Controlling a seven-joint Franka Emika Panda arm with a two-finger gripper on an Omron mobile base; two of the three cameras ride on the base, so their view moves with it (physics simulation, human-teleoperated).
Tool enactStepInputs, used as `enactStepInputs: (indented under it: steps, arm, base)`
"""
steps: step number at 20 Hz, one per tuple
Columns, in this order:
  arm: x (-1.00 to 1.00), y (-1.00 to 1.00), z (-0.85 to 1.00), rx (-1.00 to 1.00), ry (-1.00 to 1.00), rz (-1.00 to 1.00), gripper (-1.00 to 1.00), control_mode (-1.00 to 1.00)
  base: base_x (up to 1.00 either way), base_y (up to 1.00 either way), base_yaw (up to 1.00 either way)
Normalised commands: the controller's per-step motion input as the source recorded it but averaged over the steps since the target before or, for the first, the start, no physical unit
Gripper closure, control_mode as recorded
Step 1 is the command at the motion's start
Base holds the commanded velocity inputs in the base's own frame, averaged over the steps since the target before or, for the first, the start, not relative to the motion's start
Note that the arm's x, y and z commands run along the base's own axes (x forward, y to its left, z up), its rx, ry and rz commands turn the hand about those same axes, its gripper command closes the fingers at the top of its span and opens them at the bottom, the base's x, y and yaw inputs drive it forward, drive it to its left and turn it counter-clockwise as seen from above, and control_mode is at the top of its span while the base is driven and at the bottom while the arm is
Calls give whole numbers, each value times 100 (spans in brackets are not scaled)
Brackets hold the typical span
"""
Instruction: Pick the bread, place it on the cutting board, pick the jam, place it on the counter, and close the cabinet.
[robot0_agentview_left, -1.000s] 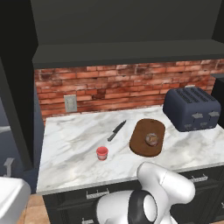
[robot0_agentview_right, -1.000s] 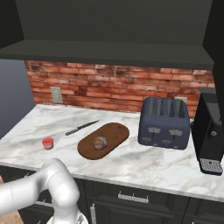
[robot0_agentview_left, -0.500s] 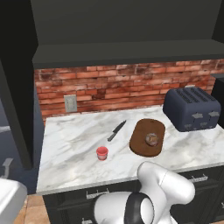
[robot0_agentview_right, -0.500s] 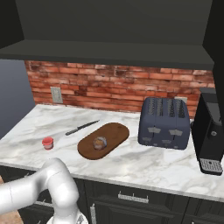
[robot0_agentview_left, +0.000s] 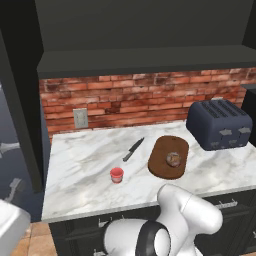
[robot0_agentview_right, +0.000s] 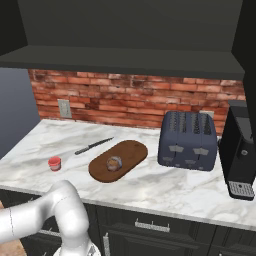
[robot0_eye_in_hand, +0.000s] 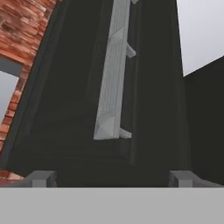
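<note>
background stuff on and around the worktop

there's a dark navy four-slot toaster (robot0_agentview_left: 219, 123) sitting at the right end, close to the red brick backsplash wall (robot0_agentview_left: 145, 97). a black-handled kitchen knife (robot0_agentview_left: 133, 149) lies flat at an angle, well left of the toaster. a grey wall outlet plate (robot0_agentview_left: 80, 118) is set into the brick on the left. in the right base view a black coffee machine (robot0_agentview_right: 239, 150) stands just right of the toaster.

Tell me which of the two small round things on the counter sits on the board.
The brown bread roll sits on the oval cutting board. The red jam jar stands alone on the bare marble counter, left of the board.
</note>
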Motion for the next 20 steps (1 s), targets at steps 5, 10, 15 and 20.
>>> enactStepInputs:
  steps: [5,10,15,20]
  arm:
    - [40,0,0,0,0,-13,-100,-100]
    - [48,0,0,0,0,-10,-100,-100]
    - [50,-1,0,0,0,-4,-100,-100]
    - [41,-5,1,0,0,-5,-100,-100]
  base:
    - [0,0,0]
    - [0,0,0]
    - [0,0,0]
    - [0,0,0]
